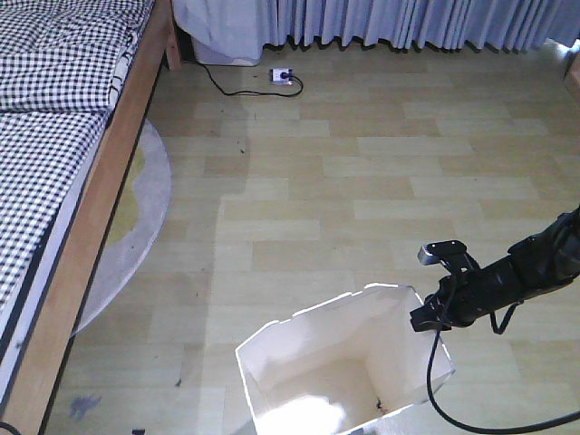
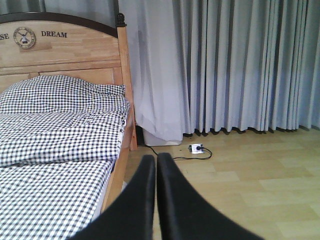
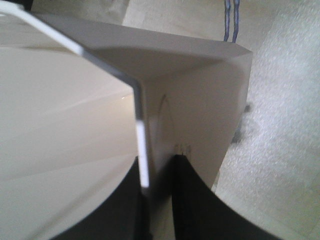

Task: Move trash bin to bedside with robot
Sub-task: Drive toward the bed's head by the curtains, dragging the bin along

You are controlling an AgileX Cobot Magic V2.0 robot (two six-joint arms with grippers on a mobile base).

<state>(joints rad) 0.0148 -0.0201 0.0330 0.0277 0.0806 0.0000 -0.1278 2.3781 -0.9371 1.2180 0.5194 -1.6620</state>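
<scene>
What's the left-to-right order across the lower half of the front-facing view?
bed with checked bedding → grey round rug → white trash bin → right arm, holding the bin's rim

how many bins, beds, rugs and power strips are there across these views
trash bin: 1
bed: 1
round rug: 1
power strip: 1
total: 4

white trash bin (image 1: 308,358) is held open-topped by the rim in the right gripper, well apart from the checked bed (image 1: 54,163).
</scene>
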